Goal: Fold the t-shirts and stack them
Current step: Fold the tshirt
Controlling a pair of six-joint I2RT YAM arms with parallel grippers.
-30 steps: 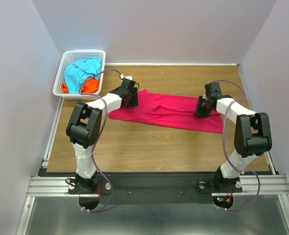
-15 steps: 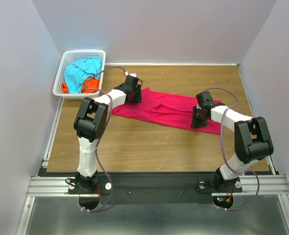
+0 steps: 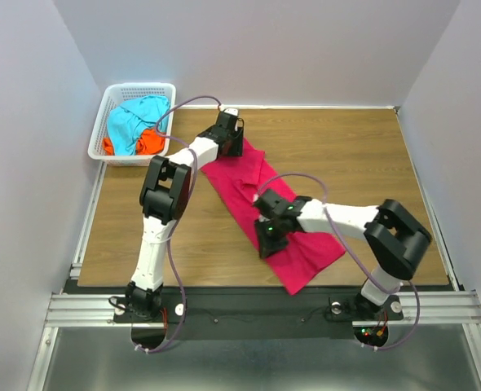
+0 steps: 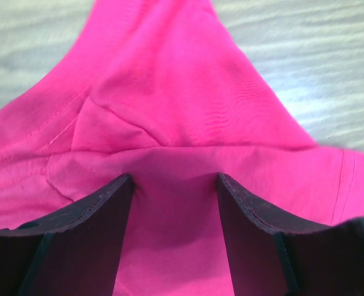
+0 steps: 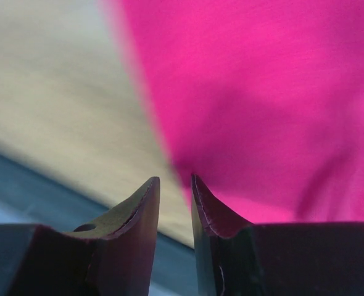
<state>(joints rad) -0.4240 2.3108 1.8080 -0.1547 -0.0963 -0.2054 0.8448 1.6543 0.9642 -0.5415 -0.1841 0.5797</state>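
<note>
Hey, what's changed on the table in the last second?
The right gripper swung in toward the near middle and the left gripper pushed back, turning the crimson-pink cloth t-shirt from crosswise to diagonal. The white plastic lattice basket with the turquoise-blue t-shirt and orange t-shirt stayed put.

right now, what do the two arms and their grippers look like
Both the left arm and the right arm have white links joined by bulky black joint housings. A thin purple cable loops loosely along each. The left gripper and right gripper are black, with flat fingers tapering toward the tips.
</note>
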